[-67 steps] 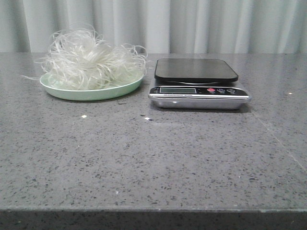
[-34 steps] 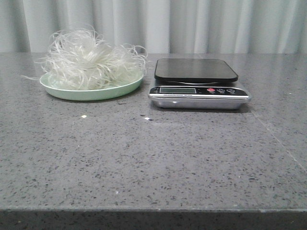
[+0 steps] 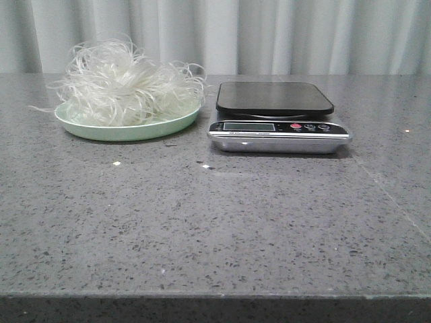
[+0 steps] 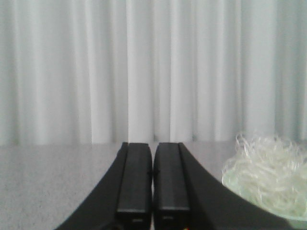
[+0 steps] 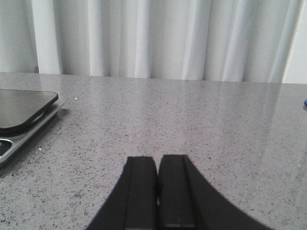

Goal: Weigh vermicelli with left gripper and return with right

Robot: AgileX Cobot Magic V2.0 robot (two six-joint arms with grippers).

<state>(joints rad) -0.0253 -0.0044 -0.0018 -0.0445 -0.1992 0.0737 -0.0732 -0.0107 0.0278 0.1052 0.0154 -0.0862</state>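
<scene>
The fluffy, nest-like mass of thin, curly, translucent white vermicelli [image 3: 126,82] sits heaped on a shallow pale green round plate [image 3: 161,126] at the far left of the speckled grey stone worktop [image 3: 215,222], its loose strands spilling over the plate's rim at the left and right. Just beside the plate, to its right and not touching it, stands a silver kitchen scale [image 3: 279,118] with a dark, rounded-square weighing platform, a pale display and a row of small buttons, one of them red, along its front edge; nothing lies on the platform. Pleated pale grey curtains [image 3: 269,33] hang behind the worktop. Neither arm shows in the front view. In the left wrist view the matte black left hand [image 4: 152,191] is clenched, its two ribbed fingers [image 4: 135,182] pressed flat together with nothing between them, and the vermicelli [image 4: 266,172] on its green plate lies near it off to one side, well clear of the fingertips. In the right wrist view the matching black right hand [image 5: 157,196] is likewise clenched on nothing, hovering low over bare worktop, with a corner of the scale [image 5: 21,117] showing at the edge of that view, apart from the fingers
</scene>
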